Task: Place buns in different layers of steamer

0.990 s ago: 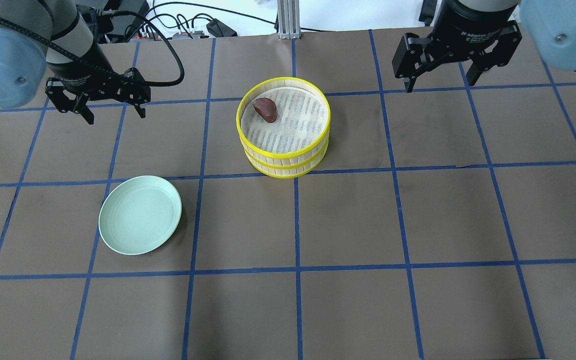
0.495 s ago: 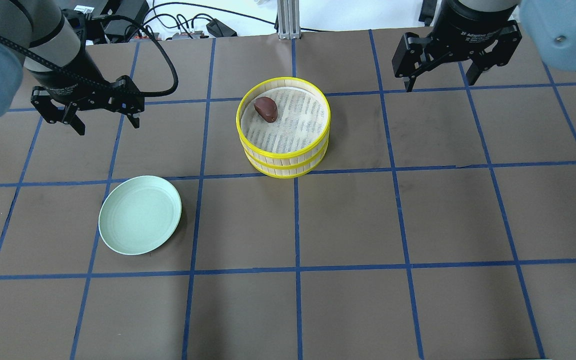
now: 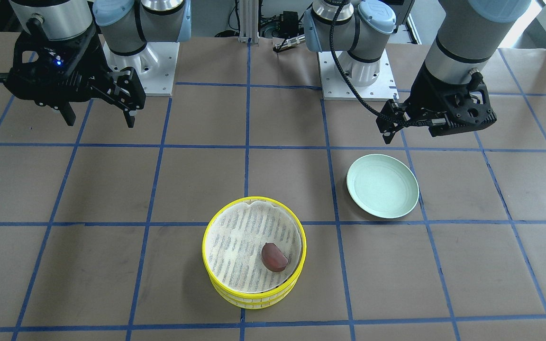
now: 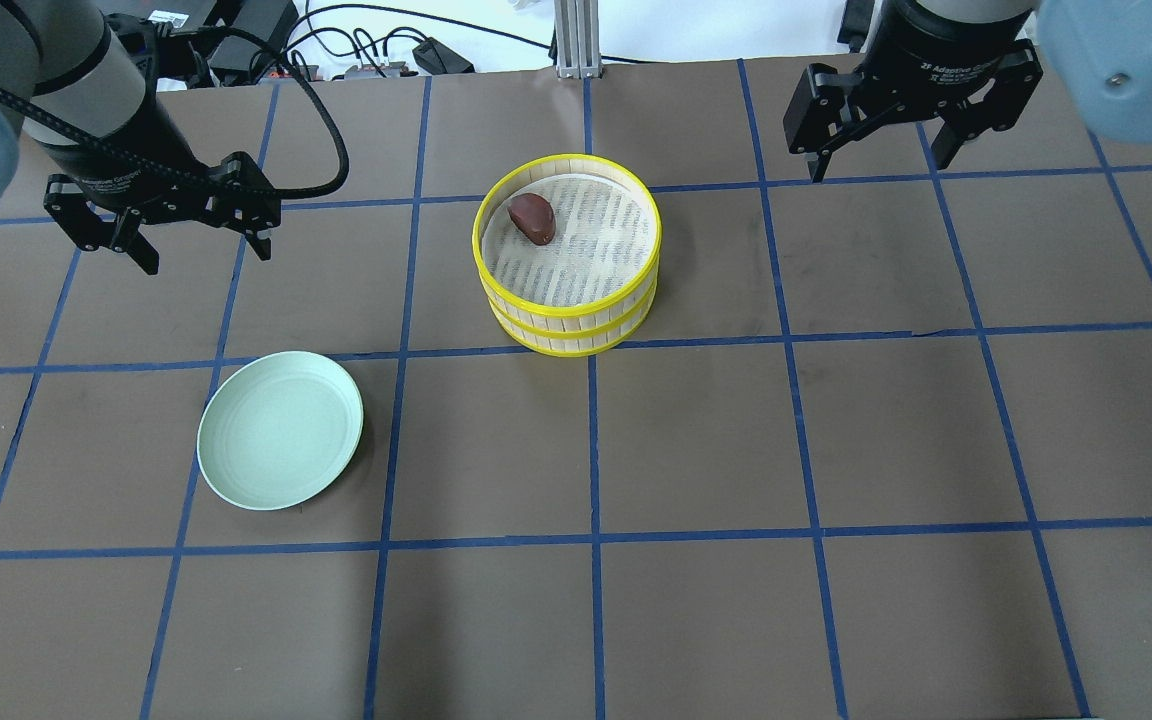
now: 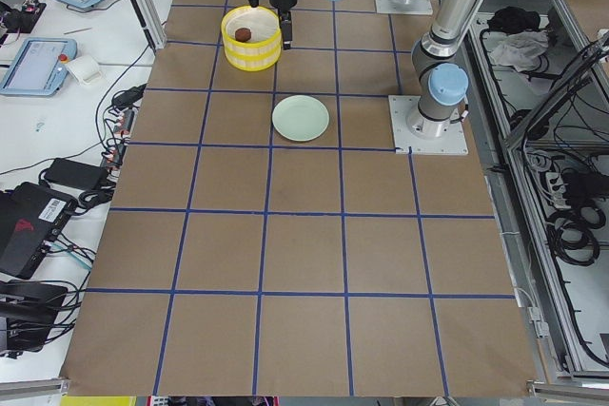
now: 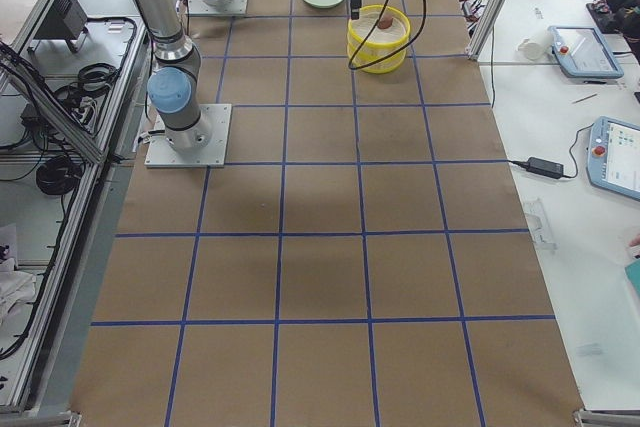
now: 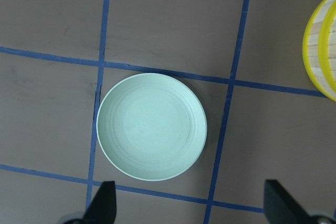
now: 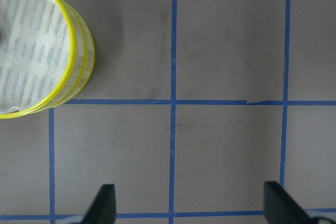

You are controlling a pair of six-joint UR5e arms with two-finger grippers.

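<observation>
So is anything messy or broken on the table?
Nothing looks spilled or broken. The steamer stands upright, the brown bun lies in its top layer near the rim, and the green plate is bare. Only one bun shows. The left gripper and right gripper hang open, holding nothing.

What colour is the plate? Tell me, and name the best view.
Pale mint green, plain; the plate shows best in the left wrist view.

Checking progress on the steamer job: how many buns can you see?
1. The reddish-brown bun lies in the steamer's top layer. The green plate holds none; another may be hidden in the lower layer.
</observation>
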